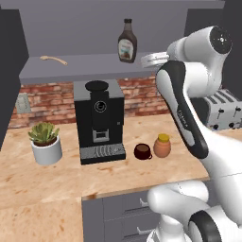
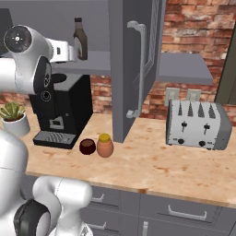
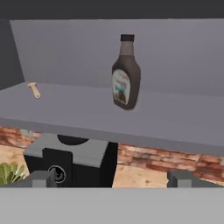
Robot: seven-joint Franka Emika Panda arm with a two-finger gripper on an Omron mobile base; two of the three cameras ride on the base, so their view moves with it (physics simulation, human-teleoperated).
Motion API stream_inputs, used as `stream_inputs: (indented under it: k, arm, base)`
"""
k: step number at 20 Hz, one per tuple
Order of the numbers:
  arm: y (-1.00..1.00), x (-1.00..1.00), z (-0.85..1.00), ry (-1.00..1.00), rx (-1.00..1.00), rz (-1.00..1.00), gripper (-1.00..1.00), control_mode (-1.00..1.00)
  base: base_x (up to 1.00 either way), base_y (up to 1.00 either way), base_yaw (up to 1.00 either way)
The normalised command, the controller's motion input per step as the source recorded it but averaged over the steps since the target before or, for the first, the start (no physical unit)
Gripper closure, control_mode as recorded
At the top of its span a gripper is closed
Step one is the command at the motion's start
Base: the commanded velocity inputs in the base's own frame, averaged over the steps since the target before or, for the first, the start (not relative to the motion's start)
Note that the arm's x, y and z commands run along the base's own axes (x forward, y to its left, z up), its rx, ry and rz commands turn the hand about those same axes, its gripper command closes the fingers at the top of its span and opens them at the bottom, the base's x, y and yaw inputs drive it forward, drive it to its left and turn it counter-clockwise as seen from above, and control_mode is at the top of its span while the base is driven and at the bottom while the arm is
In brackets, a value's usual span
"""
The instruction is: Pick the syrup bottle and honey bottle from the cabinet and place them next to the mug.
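Fingers spread wide, holding nothing, tips cut off, syrup bottle upright on cabinet shelf

The arm's upper link is hiding the cabinet shelf's right end at three o'clock; the syrup bottle label is facing out, visible.

Kitchen; coffee machine; toaster; brick backsplash
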Motion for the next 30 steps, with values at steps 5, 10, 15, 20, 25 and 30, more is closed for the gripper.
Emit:
stream_inputs:
  k: [5,10,15,20,25,30]
  arm:
    - [-0.18,0.40,0.30,0.00,0.00,0.07,-1.00,-1.00]
    - [-0.22,0.49,0.02,0.02,0.00,0.07,-1.00,-1.00]
    - [-0.06,0.42,0.00,0.02,0.00,0.06,-1.00,-1.00]
    - [0.00,0.40,0.00,0.04,0.00,0.03,-1.00,-1.00]
    - [0.01,0.35,0.00,0.06,0.00,0.01,-1.00,-1.00]
    - [0.02,0.31,0.00,0.05,0.00,0.02,-1.00,-1.00]
  base:
    - [0.00,0.00,0.00]
    - [0.00,0.00,0.00]
    - [0.00,0.00,0.00]
    - [0.00,0.00,0.00]
    - [0.00,0.00,0.00]
    - [0.00,0.00,0.00]
